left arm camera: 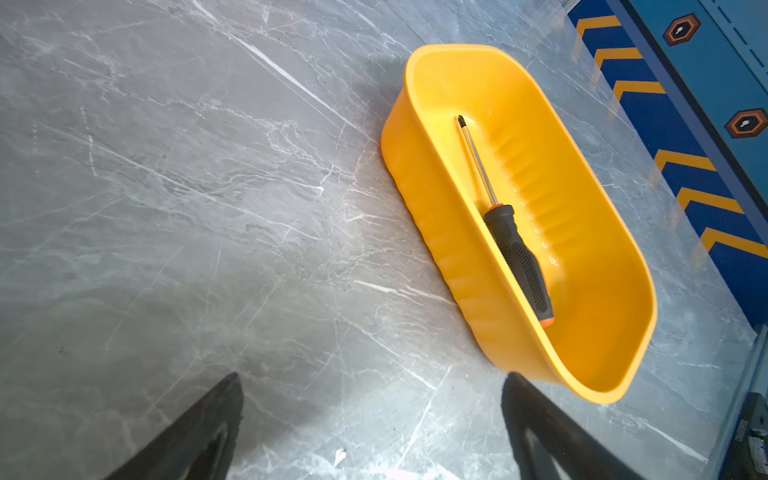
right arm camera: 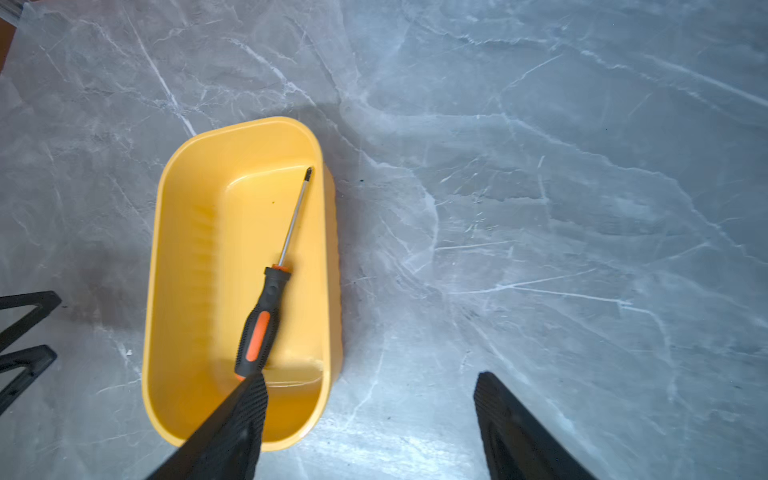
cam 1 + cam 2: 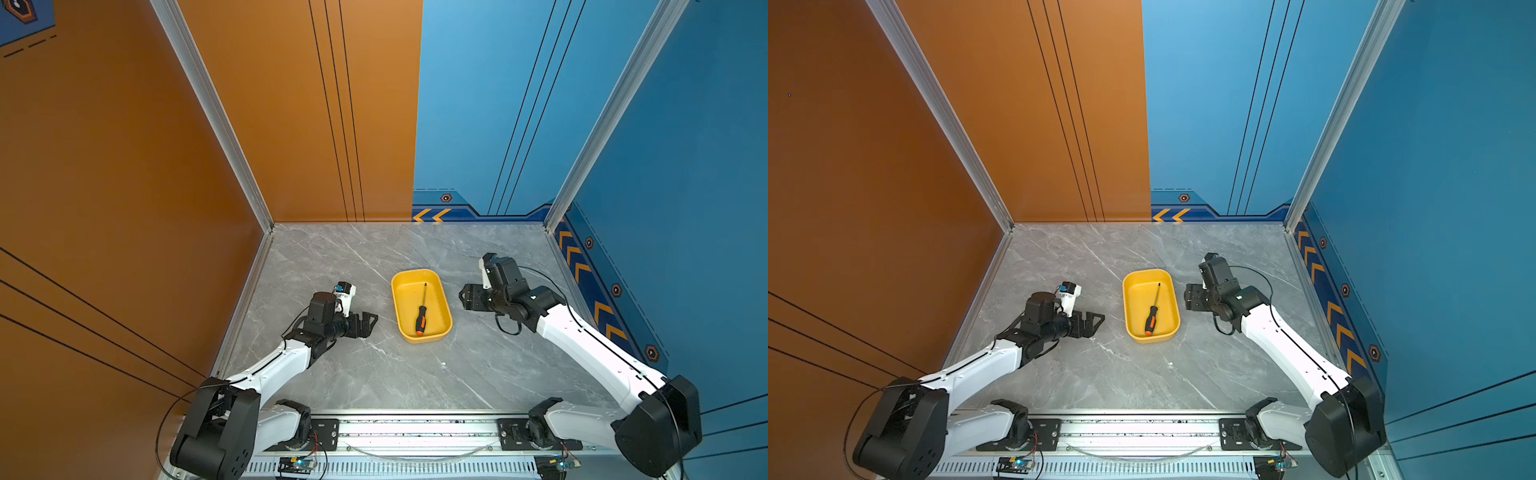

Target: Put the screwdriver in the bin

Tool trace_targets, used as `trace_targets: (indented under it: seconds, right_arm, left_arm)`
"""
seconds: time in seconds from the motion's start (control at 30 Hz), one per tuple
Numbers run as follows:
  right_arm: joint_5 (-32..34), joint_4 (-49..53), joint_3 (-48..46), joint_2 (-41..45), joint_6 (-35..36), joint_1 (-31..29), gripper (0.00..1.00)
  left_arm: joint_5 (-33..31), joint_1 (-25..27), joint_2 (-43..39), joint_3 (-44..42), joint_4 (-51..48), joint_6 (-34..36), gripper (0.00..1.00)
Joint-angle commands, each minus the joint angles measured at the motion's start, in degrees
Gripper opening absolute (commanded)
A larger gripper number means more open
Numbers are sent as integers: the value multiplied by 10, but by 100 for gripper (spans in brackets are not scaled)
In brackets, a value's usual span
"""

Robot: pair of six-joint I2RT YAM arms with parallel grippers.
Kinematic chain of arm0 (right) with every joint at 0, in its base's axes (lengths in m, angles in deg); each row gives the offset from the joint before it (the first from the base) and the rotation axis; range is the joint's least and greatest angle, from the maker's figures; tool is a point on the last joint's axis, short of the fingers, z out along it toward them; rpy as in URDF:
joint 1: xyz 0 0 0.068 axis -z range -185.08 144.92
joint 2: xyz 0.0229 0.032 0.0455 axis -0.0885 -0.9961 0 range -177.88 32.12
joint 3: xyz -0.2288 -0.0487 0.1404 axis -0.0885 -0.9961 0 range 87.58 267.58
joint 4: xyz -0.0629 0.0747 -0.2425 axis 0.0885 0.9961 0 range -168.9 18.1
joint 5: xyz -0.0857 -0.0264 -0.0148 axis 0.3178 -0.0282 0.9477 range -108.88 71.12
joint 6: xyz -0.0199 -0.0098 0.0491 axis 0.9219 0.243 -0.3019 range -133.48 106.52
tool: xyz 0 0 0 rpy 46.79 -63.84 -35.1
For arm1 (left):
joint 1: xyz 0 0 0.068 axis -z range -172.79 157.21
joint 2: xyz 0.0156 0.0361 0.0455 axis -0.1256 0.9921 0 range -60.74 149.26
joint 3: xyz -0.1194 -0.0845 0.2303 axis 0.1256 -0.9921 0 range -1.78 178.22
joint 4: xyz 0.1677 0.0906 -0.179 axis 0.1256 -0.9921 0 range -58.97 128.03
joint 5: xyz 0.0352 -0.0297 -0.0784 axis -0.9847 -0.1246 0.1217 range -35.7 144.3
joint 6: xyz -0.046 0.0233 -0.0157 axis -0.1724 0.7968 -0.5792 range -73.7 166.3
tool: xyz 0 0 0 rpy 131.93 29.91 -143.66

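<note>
grey marbled table (image 3: 374, 374) carries a yellow bin (image 3: 409, 297) near its middle.

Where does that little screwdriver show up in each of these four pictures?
Top view: screwdriver near centre, inside the yellow bin, handle toward the viewer.
Top view: same spot, inside the bin.
Left wrist view: inside the bin, tip away.
Right wrist view: inside the bin, tip away.
Shared landmark: the bin.
</note>
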Motion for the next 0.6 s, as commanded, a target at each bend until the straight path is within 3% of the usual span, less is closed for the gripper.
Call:
trace_targets:
  seconds: [0.0, 0.27, 0.57]
  right_arm:
    - [-10, 18, -35, 32, 71, 38, 77]
    - [23, -53, -126, 119, 105, 96, 77]
    - [77, -187, -214, 158, 124, 111, 77]
  left_arm:
    - [-13, 5, -12, 15, -15, 16, 98]
    - [-65, 6, -41, 27, -29, 44, 98]
    - [-240, -1, -90, 26, -3, 123, 98]
